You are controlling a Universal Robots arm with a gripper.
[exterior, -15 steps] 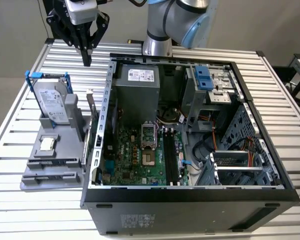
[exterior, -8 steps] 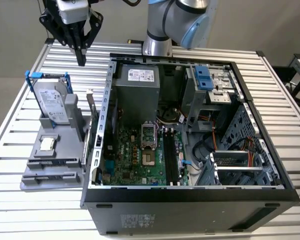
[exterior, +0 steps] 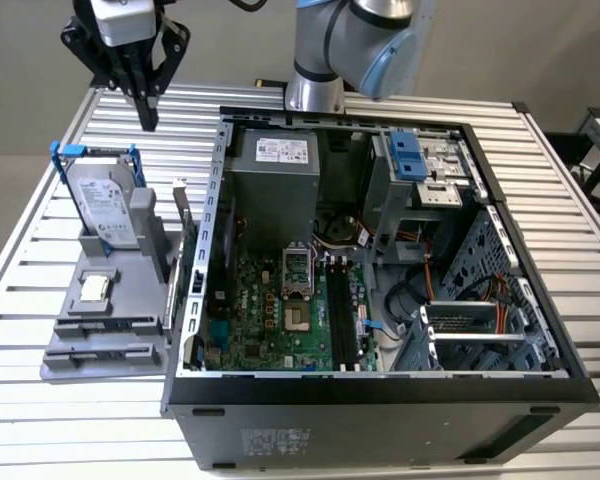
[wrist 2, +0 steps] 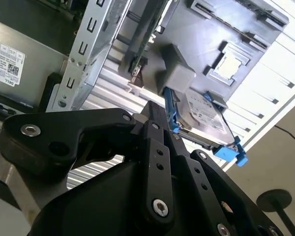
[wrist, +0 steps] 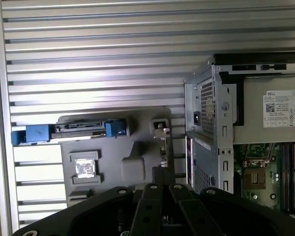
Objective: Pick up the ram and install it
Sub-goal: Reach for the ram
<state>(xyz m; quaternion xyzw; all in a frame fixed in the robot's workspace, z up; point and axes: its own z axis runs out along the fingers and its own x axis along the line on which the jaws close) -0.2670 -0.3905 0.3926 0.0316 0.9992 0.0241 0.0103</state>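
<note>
In the exterior view the task has barely begun. The ram [exterior: 183,228] stands on edge in the grey holder [exterior: 100,345] at the exterior view's left, in the slotted supports at the holder's near end; the black slots [exterior: 342,310] on the motherboard show no strip seated in them; so, as I judge it, both the picking up and the installing are left to do. The tool [exterior: 148,118] hangs above the far part of the slatted surface [exterior: 40,420], beyond the hard drive [exterior: 105,205] in its blue frame and well apart from the ram; its fingers point down and look pressed together, gripping nothing and touching nothing.

In the second wrist view the tool [wrist 2: 155,105] shows its black fingers lying side by side with no gap that I can make out and nothing clamped between them; past them the ram [wrist 2: 145,39] shows as a thin dark strip at the top of the view, beyond the square silver chip.

In the first wrist view, looking down, the tool [wrist: 161,171] comes to a single closed tip over the holder; the ram's support appears at the lower left, below the square silver chip [wrist: 84,167].
</note>
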